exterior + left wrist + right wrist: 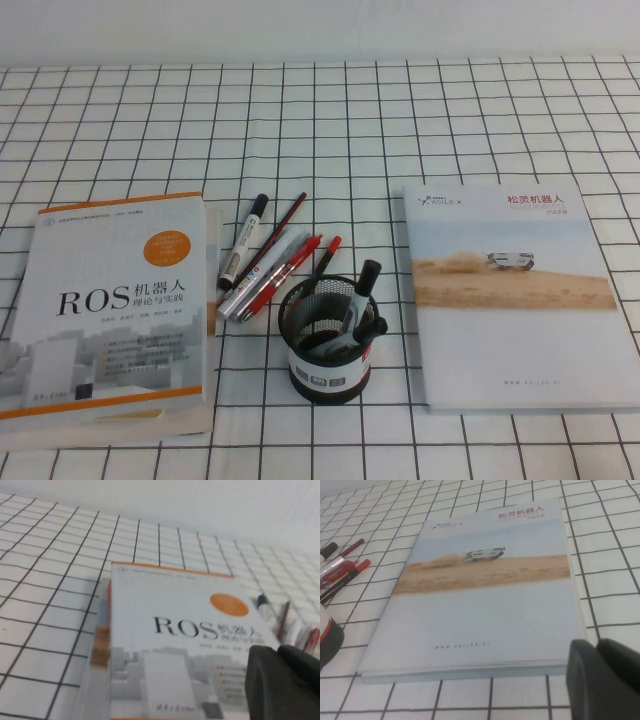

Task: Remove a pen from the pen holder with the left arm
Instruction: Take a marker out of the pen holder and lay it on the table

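Left end effector (278, 651), pressed together, hangs by the ROS book (115, 300); right end effector (598, 644), likewise pressed together, by the brochure (515, 300); pens (365, 290) stand in the pen holder (325, 360)

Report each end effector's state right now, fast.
Left end effector: closed, holding nothing, above the ROS book.
Right end effector: closed, holding nothing, above the AgileX booklet.

Checkered table (450, 110) bears ROS book (110, 310), loose pens (265, 262), pen holder (325, 360), booklet (515, 310).
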You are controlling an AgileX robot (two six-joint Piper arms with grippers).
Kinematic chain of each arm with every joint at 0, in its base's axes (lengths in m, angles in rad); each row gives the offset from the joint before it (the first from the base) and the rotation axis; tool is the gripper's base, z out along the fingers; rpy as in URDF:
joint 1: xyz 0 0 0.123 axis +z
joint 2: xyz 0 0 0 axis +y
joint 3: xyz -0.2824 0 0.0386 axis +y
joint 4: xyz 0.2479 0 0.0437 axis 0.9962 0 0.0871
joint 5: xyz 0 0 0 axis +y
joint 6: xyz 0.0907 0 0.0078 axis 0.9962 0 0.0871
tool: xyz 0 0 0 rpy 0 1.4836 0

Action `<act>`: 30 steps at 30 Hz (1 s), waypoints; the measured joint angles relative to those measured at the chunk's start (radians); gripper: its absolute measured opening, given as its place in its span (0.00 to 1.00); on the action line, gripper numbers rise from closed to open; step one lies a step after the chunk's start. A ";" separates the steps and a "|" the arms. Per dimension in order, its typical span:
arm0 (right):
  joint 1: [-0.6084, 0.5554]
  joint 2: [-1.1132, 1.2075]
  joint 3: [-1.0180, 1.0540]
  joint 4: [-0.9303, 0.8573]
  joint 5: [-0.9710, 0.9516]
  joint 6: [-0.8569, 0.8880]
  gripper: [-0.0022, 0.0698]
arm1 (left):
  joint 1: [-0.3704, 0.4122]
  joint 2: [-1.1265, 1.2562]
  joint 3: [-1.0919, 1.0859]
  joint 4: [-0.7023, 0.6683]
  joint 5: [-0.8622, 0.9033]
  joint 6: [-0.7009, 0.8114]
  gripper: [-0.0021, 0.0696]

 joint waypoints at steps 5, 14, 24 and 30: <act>0.000 0.000 0.000 0.000 0.000 0.000 0.01 | 0.000 0.000 0.000 -0.011 -0.002 0.000 0.03; 0.000 0.000 0.000 0.000 0.000 0.000 0.01 | 0.000 0.000 -0.002 -0.124 -0.045 0.007 0.03; 0.000 0.000 0.000 0.000 0.000 0.000 0.01 | 0.000 0.339 -0.305 -0.119 0.204 0.116 0.03; 0.000 0.000 0.000 0.000 0.000 0.000 0.01 | 0.000 0.631 -0.519 -0.173 0.333 0.356 0.03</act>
